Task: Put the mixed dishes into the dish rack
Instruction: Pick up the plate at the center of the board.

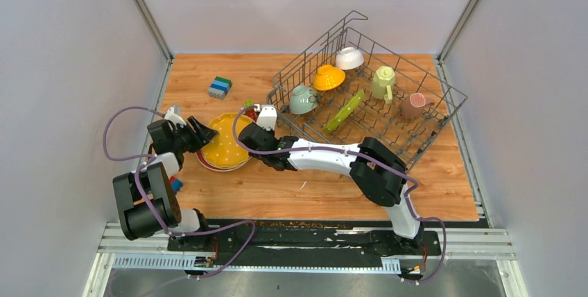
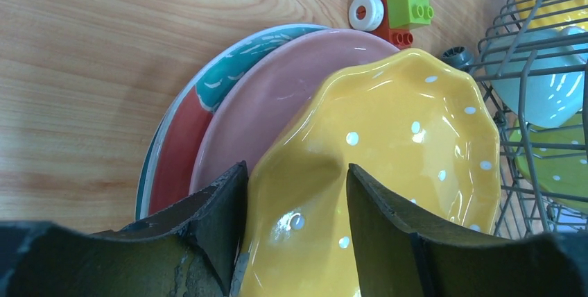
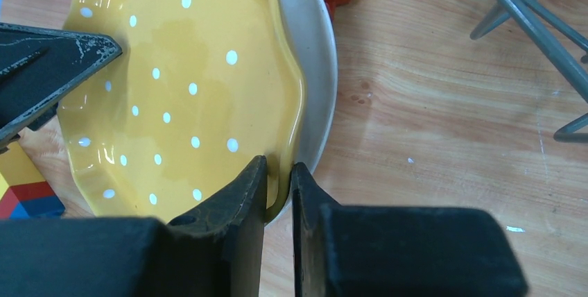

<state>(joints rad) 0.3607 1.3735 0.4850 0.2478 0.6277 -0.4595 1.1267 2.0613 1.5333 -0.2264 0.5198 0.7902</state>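
My right gripper (image 3: 279,168) is closed almost fully, and the wavy rim of the yellow plate (image 3: 180,89) is pinched between its two fingers on the side nearest the rack. I judge that an edge pinch is the only workable hold, because the plate lies flat on top of a stack and there is nothing else to grab. My left gripper (image 2: 295,168) is at the opposite edge with its fingers spread wide. The yellow rim shows in the gap between them, and as far as I can tell they are not clamped on it. I read that hand as a brace, so the plate tips up rather than sliding off the pink plate (image 2: 277,82) beneath it. The stack sits on the table (image 1: 312,193) just left of the rack (image 1: 454,99). The rack already holds mugs, bowls and a green plate (image 1: 344,111) standing upright. This one will also need to be stood on edge to slot between the tines.
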